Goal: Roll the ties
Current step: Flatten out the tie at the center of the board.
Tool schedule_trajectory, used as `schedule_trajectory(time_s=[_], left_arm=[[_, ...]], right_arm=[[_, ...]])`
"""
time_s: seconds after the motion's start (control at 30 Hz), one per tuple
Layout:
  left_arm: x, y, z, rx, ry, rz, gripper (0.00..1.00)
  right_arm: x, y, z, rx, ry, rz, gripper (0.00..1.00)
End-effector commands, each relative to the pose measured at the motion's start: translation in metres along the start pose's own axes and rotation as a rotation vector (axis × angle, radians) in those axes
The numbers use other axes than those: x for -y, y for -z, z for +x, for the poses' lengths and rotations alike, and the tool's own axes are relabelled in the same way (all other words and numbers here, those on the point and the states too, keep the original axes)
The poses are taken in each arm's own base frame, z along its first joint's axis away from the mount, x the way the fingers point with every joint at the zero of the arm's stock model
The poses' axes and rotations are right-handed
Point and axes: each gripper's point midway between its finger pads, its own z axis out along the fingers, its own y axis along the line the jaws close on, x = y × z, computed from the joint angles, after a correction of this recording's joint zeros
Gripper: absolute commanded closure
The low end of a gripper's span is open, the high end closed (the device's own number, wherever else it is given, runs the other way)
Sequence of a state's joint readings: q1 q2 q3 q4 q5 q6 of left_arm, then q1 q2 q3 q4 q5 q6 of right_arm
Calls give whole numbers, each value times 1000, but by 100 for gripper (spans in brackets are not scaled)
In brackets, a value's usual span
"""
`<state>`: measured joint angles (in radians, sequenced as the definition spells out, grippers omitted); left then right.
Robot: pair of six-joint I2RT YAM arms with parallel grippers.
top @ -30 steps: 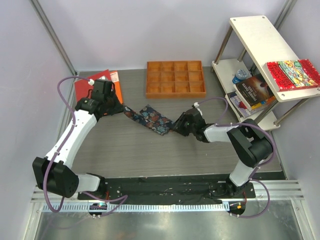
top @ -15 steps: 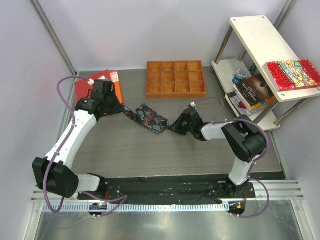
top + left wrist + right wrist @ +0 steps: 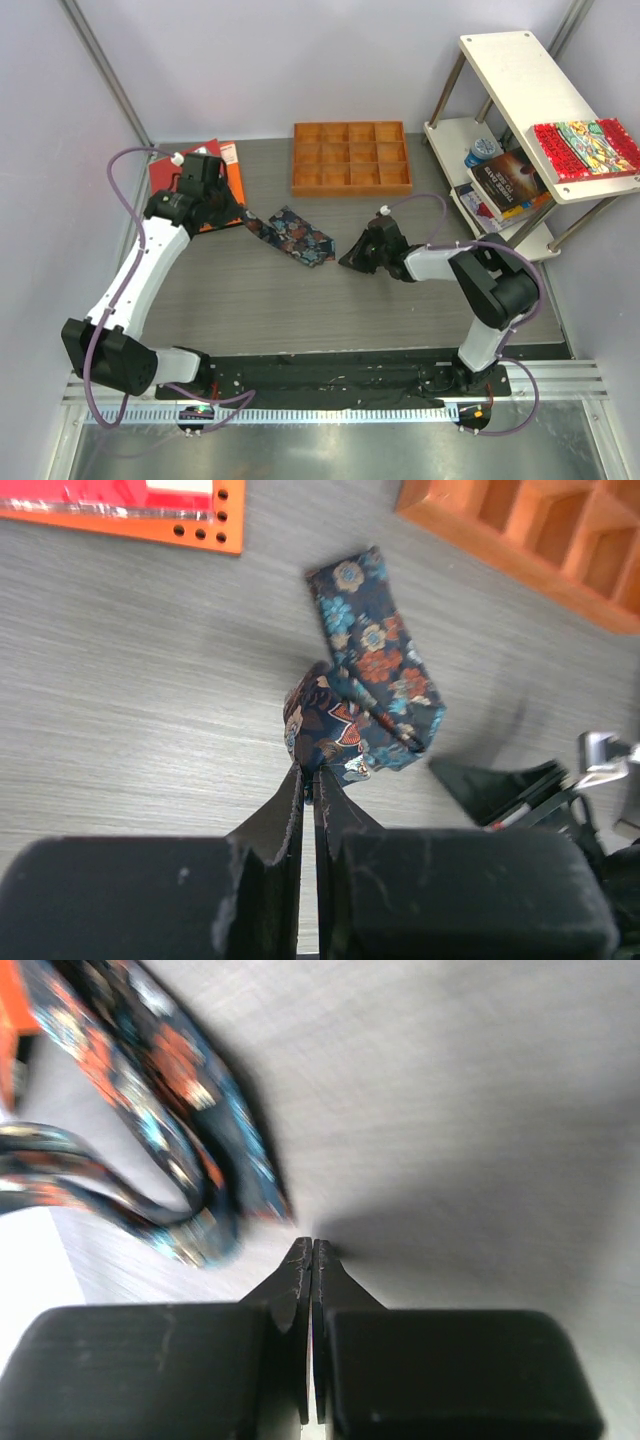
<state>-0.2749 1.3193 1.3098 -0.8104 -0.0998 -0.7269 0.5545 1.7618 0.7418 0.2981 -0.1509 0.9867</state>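
The dark navy floral tie (image 3: 292, 235) lies folded on the grey table, left of centre. My left gripper (image 3: 243, 220) is shut on its left end; in the left wrist view the fingertips pinch the bunched fabric (image 3: 322, 725) and the folded length (image 3: 375, 670) runs away from them. My right gripper (image 3: 345, 262) is shut and empty, low over the table just right of the tie's right end. In the right wrist view the tie (image 3: 150, 1110) is blurred at upper left, apart from the closed fingertips (image 3: 300, 1258).
An orange-red book (image 3: 196, 167) lies at the back left under the left arm. A wooden compartment tray (image 3: 351, 157) sits at the back centre. A white shelf unit (image 3: 520, 130) with books stands at the right.
The right gripper has let go of the tie's right end and drawn back slightly. The tie has shifted left and bunched shorter. The left gripper has barely moved.
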Motion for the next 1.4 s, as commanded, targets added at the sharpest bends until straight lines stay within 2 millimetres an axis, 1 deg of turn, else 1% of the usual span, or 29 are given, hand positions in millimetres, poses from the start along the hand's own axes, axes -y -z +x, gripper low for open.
schedule_trajectory(time_s=[0.0, 0.03, 0.07, 0.1, 0.13, 0.17, 0.2, 0.23, 0.27, 0.3, 0.33, 0.37, 0.4, 0.43, 0.47, 0.5, 0.53, 0.57, 0.63, 0.67, 0.83, 0.87, 1.0, 1.1, 1.17, 1.2, 1.23, 1.33, 1.37], left_arm=[[12, 41, -31, 90, -6, 25, 96], [13, 47, -35, 99, -5, 27, 96], [18, 56, -43, 123, -1, 42, 96], [17, 62, -43, 122, 0, 41, 96], [21, 69, -48, 139, 3, 55, 96], [22, 71, -50, 143, 5, 60, 96], [23, 75, -50, 146, 8, 66, 95], [25, 77, -52, 149, 11, 75, 95], [26, 78, -51, 144, 12, 83, 95], [27, 78, -51, 142, 13, 88, 95], [27, 78, -51, 142, 14, 88, 95], [28, 78, -50, 139, 14, 91, 95], [27, 77, -50, 137, 12, 89, 95], [26, 76, -49, 133, 9, 84, 96], [26, 76, -48, 135, 9, 84, 95], [25, 74, -47, 131, 6, 82, 95], [25, 74, -48, 135, 6, 82, 95], [25, 73, -47, 132, 4, 81, 95], [24, 71, -46, 129, 0, 78, 96], [24, 70, -46, 129, 0, 74, 96], [24, 67, -45, 125, 0, 77, 96], [25, 67, -46, 127, 0, 80, 96], [25, 66, -45, 124, 0, 78, 96], [24, 66, -44, 124, 0, 78, 96], [23, 66, -44, 124, -1, 76, 95], [23, 66, -44, 126, -2, 76, 96], [23, 66, -44, 126, -2, 76, 96], [23, 67, -44, 128, 0, 73, 96], [22, 67, -44, 129, 2, 72, 96]], right_arm=[[51, 39, 14, -70, 43, 196, 99], [55, 45, 15, -74, 42, 216, 99], [57, 49, 11, -64, 42, 223, 99], [57, 54, 10, -63, 52, 229, 99], [53, 56, 8, -61, 74, 215, 99], [49, 56, 9, -76, 85, 199, 99], [40, 54, 5, -73, 97, 170, 90], [38, 51, 8, -97, 107, 160, 81], [29, 48, 0, -86, 141, 139, 73], [26, 46, -2, -85, 160, 134, 61], [24, 42, -5, -85, 174, 134, 57], [19, 36, -11, -87, 208, 125, 53], [18, 31, -11, -97, 220, 126, 48], [13, 22, -16, -104, 241, 120, 47], [13, 18, -16, -119, 244, 121, 46], [11, 13, -17, -124, 252, 118, 46], [3, 9, -19, -131, 259, 96, 47], [7, 1, -16, -153, 262, 99, 47], [1, -6, -13, -169, 267, 76, 46], [1, -11, -8, -184, 268, 64, 47], [-1, -24, 6, -215, 283, 53, 52], [-2, -26, 7, -217, 286, 46, 56], [4, -33, 17, -247, 280, 58, 59], [6, -36, 21, -257, 276, 66, 67], [13, -38, 23, -262, 265, 84, 75], [8, -40, 20, -244, 270, 64, 78], [12, -41, 22, -248, 264, 71, 85], [12, -43, 23, -249, 253, 67, 99], [12, -43, 24, -254, 249, 64, 99]])
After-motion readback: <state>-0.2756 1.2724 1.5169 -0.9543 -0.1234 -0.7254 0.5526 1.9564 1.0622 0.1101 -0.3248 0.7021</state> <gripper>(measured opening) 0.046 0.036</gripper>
